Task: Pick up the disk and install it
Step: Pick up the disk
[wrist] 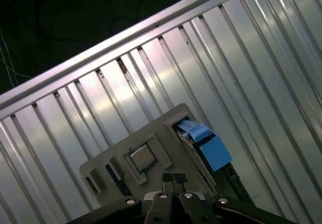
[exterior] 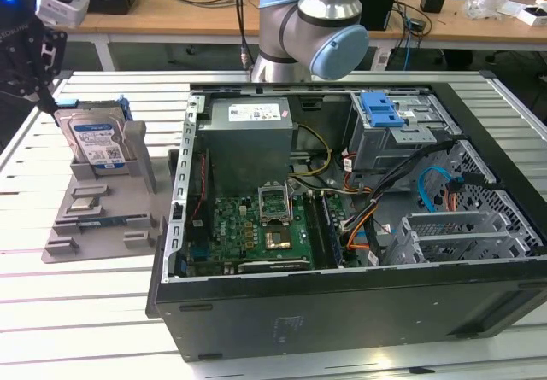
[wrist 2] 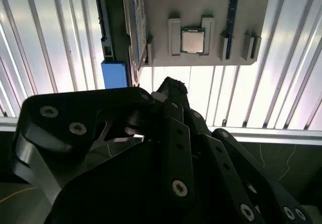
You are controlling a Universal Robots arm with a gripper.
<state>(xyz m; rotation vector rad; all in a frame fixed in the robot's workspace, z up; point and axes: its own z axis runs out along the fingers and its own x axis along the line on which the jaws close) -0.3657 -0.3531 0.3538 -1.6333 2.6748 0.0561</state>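
The gripper (exterior: pixel 49 100) hangs over the table's (exterior: pixel 77 320) far corner on the exterior view's left. In the first wrist view its fingertips (wrist: pixel 166 179) sit pressed together with nothing between them. The disk (exterior: pixel 98 143) stands on edge in a grey stand (exterior: pixel 85 222) near that same side of the table, just below and beside the gripper, on the side toward the case. It is not yet grasped. To the right, the open case (exterior: pixel 342 312) and its drive cage (exterior: pixel 402 137) hold no disk, so both pickup and installation seem to remain.
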